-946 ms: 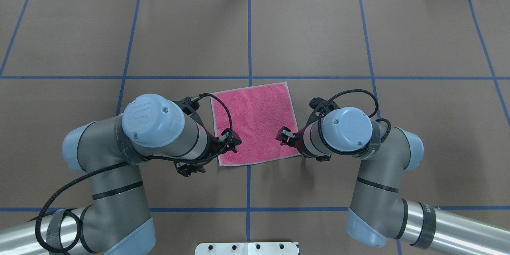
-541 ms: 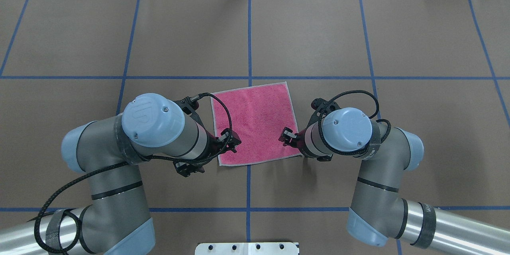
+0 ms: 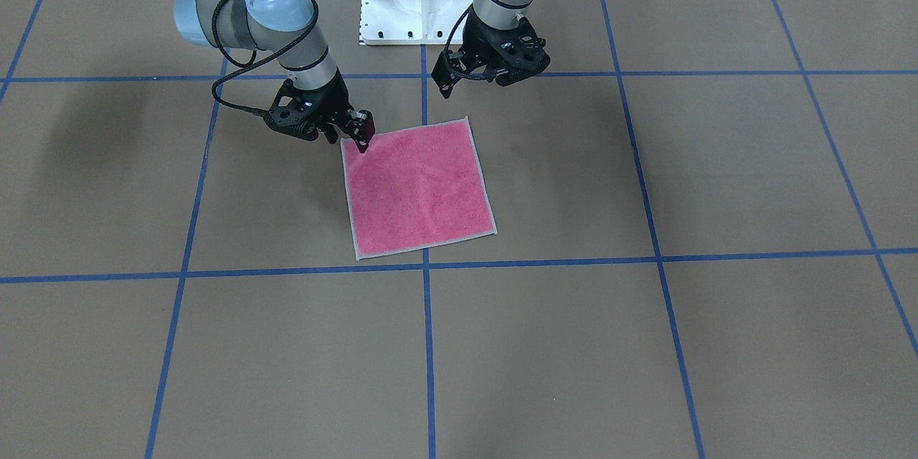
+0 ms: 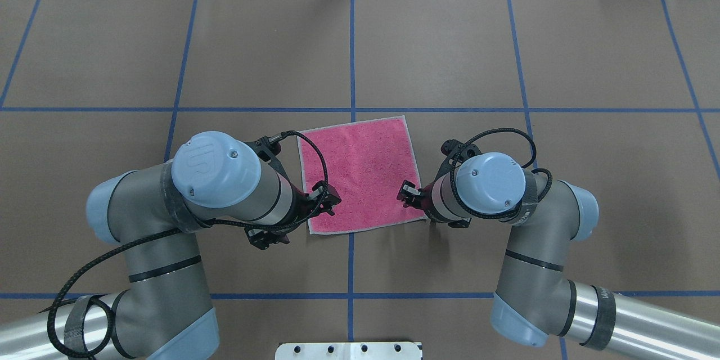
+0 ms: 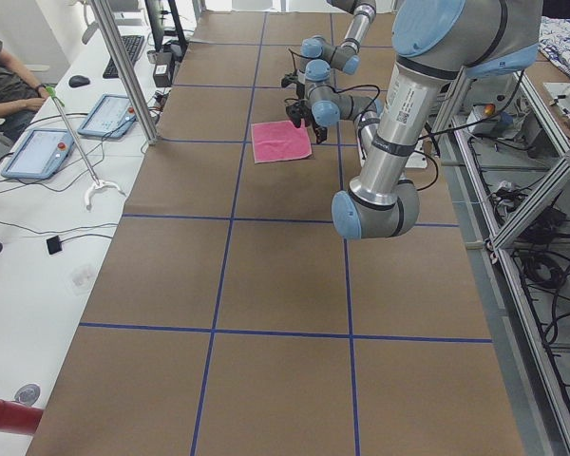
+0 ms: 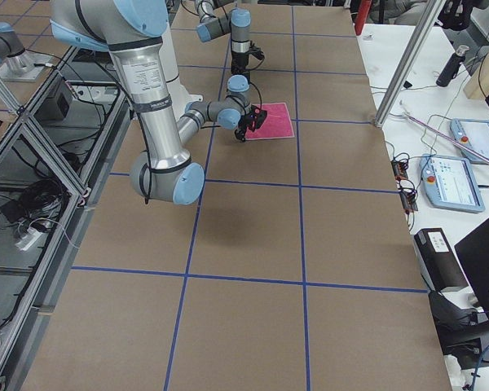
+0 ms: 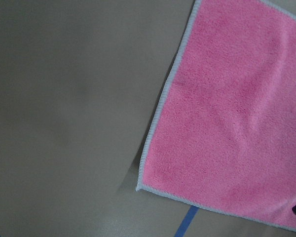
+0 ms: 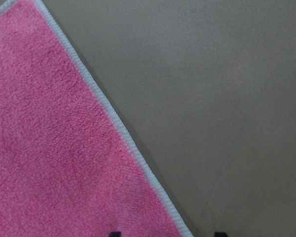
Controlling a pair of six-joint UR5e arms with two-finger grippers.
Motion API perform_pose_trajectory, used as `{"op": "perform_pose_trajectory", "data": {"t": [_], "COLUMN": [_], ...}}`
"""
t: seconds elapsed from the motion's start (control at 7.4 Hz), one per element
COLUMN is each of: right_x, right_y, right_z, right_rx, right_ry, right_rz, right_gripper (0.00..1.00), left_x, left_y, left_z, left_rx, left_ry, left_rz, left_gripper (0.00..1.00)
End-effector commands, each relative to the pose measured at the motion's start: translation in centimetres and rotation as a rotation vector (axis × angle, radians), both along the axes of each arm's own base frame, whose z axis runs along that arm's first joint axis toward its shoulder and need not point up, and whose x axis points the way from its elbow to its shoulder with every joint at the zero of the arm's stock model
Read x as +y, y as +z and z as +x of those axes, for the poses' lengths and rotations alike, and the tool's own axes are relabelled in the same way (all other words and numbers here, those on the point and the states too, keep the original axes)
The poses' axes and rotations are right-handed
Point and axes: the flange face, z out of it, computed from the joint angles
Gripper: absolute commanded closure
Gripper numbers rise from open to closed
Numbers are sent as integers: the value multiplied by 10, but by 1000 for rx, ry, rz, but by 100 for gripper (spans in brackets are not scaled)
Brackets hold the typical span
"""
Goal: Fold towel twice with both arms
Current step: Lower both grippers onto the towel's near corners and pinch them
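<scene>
The towel (image 4: 360, 174) lies flat on the brown table, pink face up, its light grey edging visible all round; it also shows in the front view (image 3: 416, 186). My left gripper (image 4: 326, 198) hovers over the towel's near left corner, jaws apart and empty. My right gripper (image 4: 405, 193) is over the near right corner, low beside it in the front view (image 3: 361, 138), open and empty. In the right wrist view the towel's edge (image 8: 113, 118) runs between two dark fingertips (image 8: 115, 233). The left wrist view shows the towel's corner (image 7: 140, 187).
The white pedestal base (image 3: 419, 0) stands at the robot's side of the table. Blue tape lines (image 4: 352, 56) divide the brown surface into squares. Tablets (image 5: 38, 152) and a metal post (image 5: 123, 66) stand along the operators' side.
My right gripper has shifted slightly outward toward the towel's near right corner. My left gripper has barely moved. The towel has not moved.
</scene>
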Motion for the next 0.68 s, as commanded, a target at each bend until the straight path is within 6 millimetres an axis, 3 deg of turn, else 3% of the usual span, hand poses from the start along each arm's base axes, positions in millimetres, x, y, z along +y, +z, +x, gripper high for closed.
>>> {"op": "perform_pose_trajectory", "data": {"t": [0.0, 0.54], "right_x": [0, 0], "right_y": [-2, -2], "right_z": [2, 4], "right_rx": [-3, -4], "right_ry": [0, 2], "right_rz": [1, 2], "right_gripper": [31, 35], "left_x": [0, 0], "left_y": [-2, -4], "left_z": [0, 0], "left_rx": [4, 6], "left_ry": [0, 0], "left_rz": [1, 3], "left_gripper": [0, 0]}}
